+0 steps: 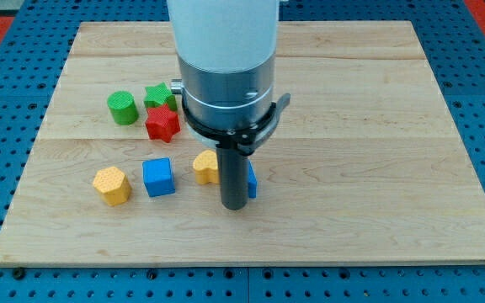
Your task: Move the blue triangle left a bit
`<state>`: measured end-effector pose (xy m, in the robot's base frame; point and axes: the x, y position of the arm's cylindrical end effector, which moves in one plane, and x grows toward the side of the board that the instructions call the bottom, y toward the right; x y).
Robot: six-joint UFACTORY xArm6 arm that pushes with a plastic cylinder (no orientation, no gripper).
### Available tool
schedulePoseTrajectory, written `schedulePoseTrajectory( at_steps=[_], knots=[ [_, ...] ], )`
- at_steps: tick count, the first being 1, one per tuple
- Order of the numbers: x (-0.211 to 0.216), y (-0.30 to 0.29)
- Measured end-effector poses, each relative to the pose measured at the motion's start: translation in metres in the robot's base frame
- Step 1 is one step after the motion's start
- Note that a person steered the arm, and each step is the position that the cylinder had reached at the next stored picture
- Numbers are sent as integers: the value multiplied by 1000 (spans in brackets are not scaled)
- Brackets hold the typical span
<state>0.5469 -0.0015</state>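
Note:
The blue triangle (252, 180) lies low in the middle of the wooden board (352, 126); only its right edge shows, the rest is hidden behind my rod. My tip (234, 206) sits at the block's left front side, touching or nearly touching it. A yellow block (205, 167), partly hidden, lies just left of the rod.
A blue cube (158, 178) and a yellow hexagonal block (112, 185) lie to the view's left of the tip. Further up left are a green cylinder (122, 108), a green star (160, 95) and a red star (162, 124).

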Motion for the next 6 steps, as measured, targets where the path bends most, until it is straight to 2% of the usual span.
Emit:
schedulePoseTrajectory(
  at_steps=[1,2,3,4,6],
  knots=[
    [2,75],
    [-5,91],
    [-20,22],
    [-40,0],
    [-47,-8]
  ],
)
